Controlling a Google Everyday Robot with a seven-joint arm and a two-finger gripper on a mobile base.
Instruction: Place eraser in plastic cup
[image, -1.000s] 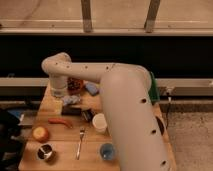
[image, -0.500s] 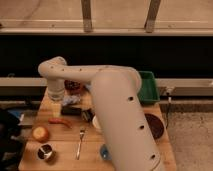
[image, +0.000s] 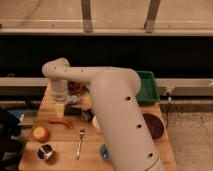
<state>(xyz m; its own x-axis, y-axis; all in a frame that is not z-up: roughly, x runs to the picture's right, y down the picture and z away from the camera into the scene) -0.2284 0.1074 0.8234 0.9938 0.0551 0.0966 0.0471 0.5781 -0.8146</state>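
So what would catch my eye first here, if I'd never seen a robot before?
The huge white arm dominates: it sweeps up from the lower right across the wooden table, bends at the back left, and its gripper hangs just above the table's left rear. Next come the bright green bin at the back right and the shiny metal cup beside a round orange fruit at the front left.
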